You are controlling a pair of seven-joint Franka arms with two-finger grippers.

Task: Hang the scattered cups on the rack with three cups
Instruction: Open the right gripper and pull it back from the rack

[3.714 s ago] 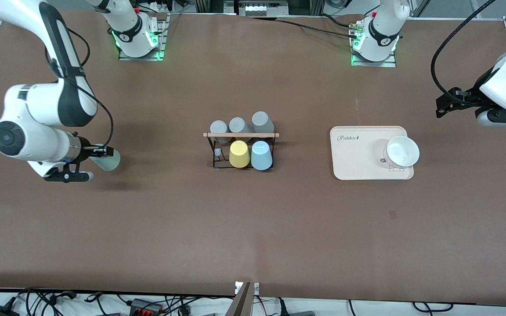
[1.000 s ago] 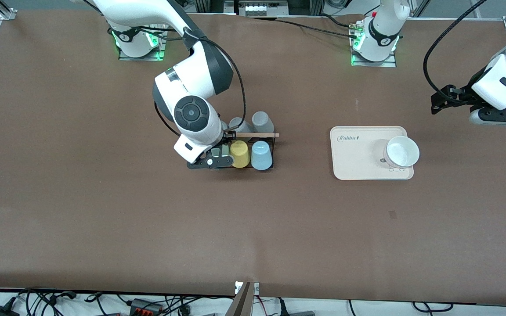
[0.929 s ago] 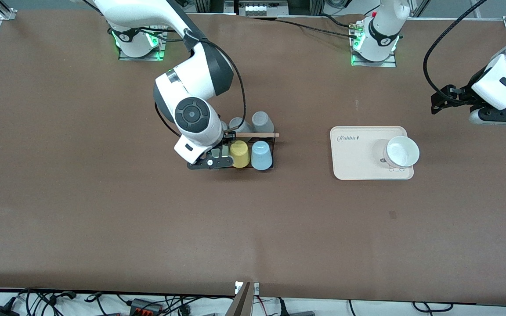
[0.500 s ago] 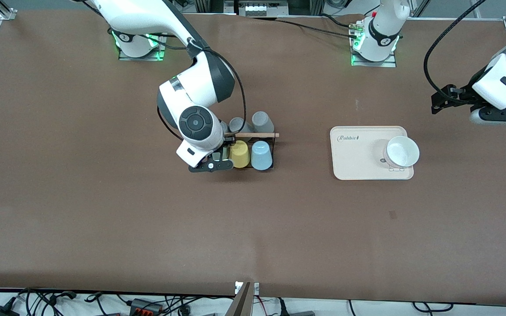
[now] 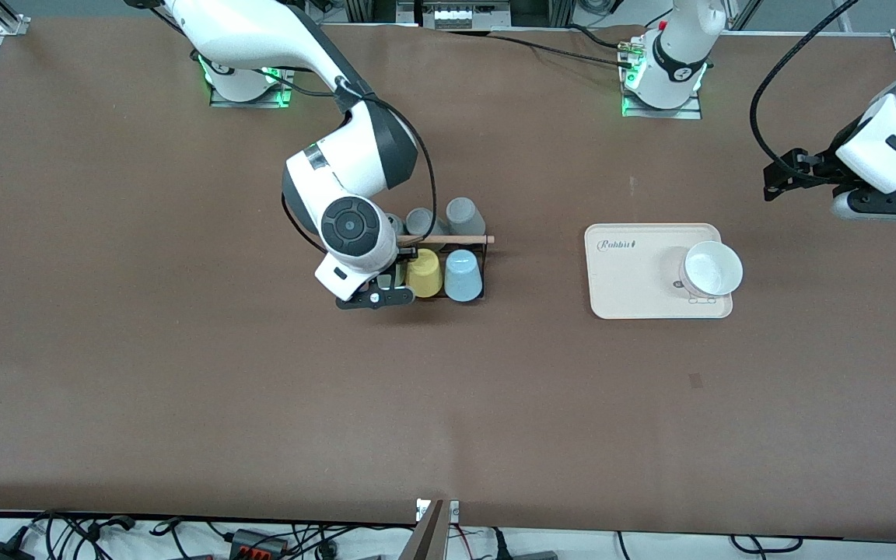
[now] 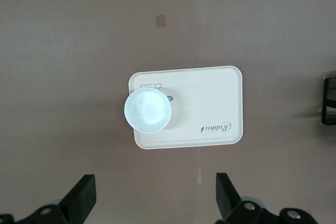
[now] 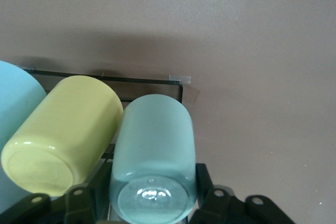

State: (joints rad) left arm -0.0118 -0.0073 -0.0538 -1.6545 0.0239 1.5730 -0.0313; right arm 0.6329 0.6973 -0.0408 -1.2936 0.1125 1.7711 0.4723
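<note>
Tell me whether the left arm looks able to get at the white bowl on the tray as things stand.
Probably yes. The left gripper hangs open toward its own end of the table, close to the beige tray, and nothing stands over the white bowl. The right gripper is busy at the rack.

The rack (image 5: 470, 239) is a small black wire stand with a light wooden rod across its top, and it is standing in the middle of the table. The light blue cup (image 5: 463, 275) is sitting upside down on a peg in the row nearer the front camera. The pale green cup (image 7: 153, 157) is also sitting bottom up in that row, at the rack's end toward the right arm.
</note>
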